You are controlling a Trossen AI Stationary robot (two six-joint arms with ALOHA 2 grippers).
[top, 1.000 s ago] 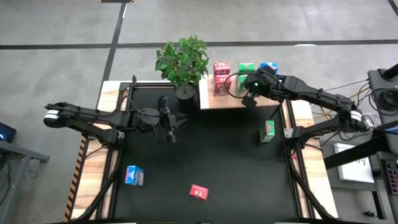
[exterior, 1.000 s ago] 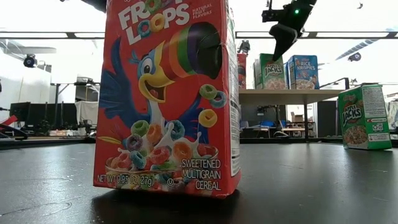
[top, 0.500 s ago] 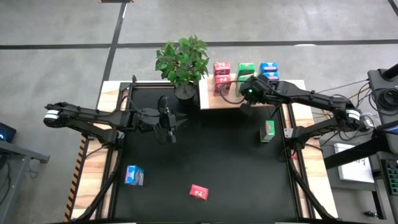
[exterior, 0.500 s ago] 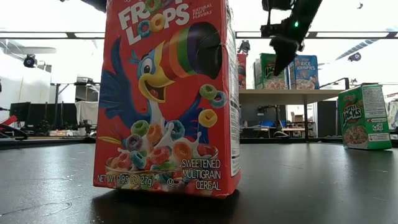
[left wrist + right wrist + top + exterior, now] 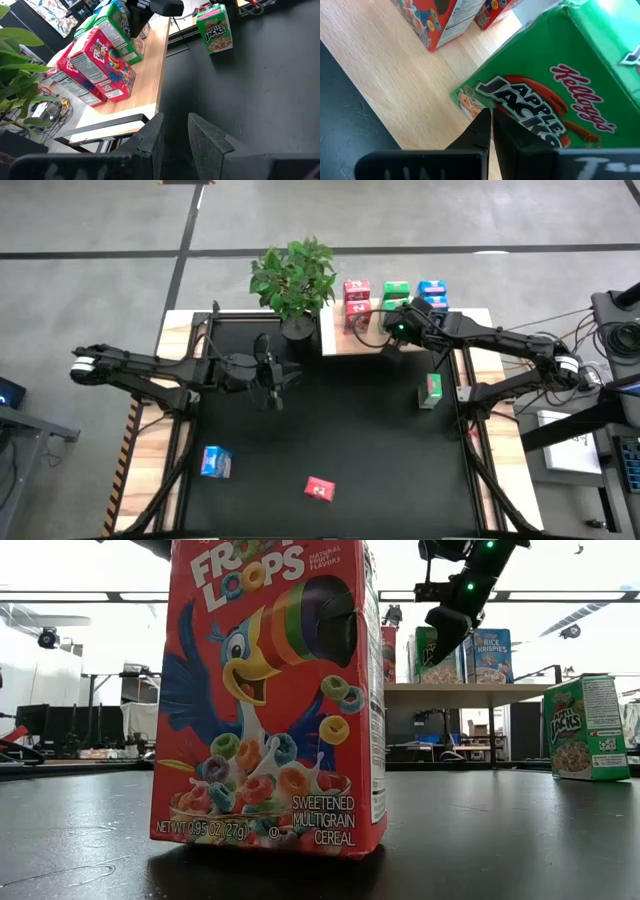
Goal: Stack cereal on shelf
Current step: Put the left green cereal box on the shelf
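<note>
The shelf (image 5: 400, 340) is a pale plank with fine straight grain, lying at the upper centre-right of the high view along the far edge of the matte black tabletop (image 5: 340, 430). On the plank stand rectangular cardboard boxes: red Froot Loops boxes (image 5: 356, 293) toward the plant side, a green Apple Jacks box (image 5: 396, 290) in the middle, and a blue Rice Krispies box (image 5: 431, 289) at the right.

The right gripper (image 5: 395, 332) hangs over the shelf's front edge, just in front of the green box. In the right wrist view its dark fingers (image 5: 485, 127) are pressed together with almost no gap and hold nothing; the glossy green panel behind them reads "Kellogg's APPLE JACKS" (image 5: 540, 105).

The left gripper (image 5: 270, 385) waits over the tabletop at centre-left of the high view, its fingers (image 5: 150, 137) a narrow gap apart and empty.

Three boxes stand off the shelf on the tabletop:
- a green Apple Jacks box (image 5: 431, 389) at right, near the table edge;
- a blue box (image 5: 215, 462) at lower left;
- a red Froot Loops box (image 5: 320, 489) at lower centre. It fills the low view, printed "SWEETENED MULTIGRAIN CEREAL" and "NET WT 0.95 OZ (27g)" (image 5: 270, 700).

A leafy potted plant (image 5: 293, 280) stands beside the shelf's left end.
</note>
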